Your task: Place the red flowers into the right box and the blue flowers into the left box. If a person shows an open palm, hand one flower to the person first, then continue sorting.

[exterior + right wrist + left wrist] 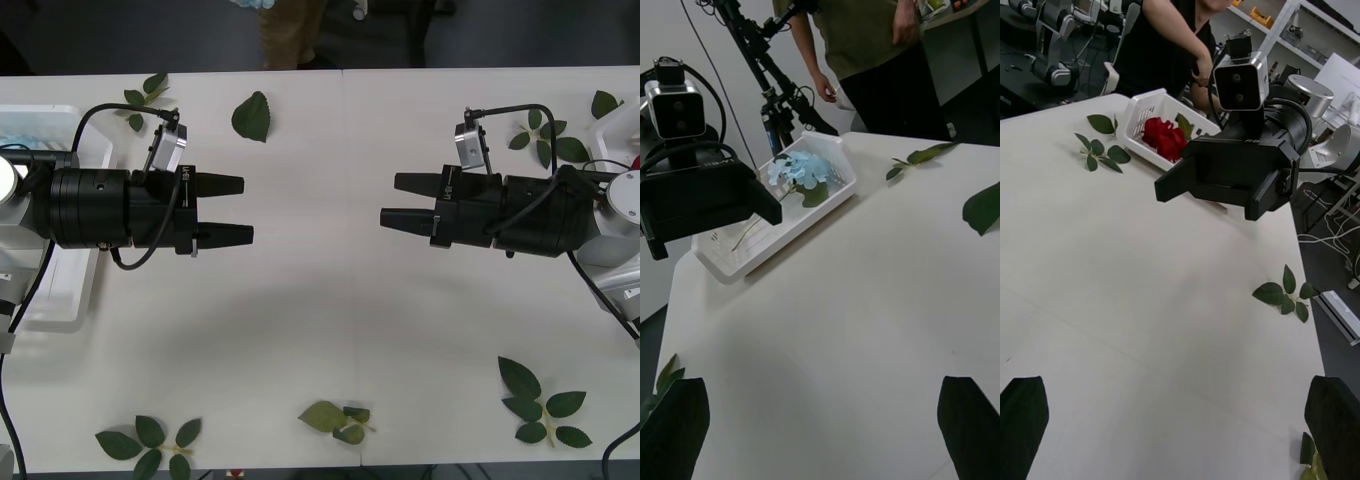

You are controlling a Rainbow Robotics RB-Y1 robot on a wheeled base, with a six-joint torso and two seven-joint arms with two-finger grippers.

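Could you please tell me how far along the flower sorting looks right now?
It looks finished: blue flowers lie in the left box and red flowers in the right box. The left gripper and right gripper are open, holding nothing. Loose leaf sprigs dot the table.

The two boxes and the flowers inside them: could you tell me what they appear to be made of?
The left box looks like glossy white moulded plastic, with a thick rim and slotted walls. The right box looks the same, white with slotted sides. The blue flowers look like matte fabric petals, probably artificial; the red flowers seem like soft cloth too. Both grippers, left and right, hang open above the table.
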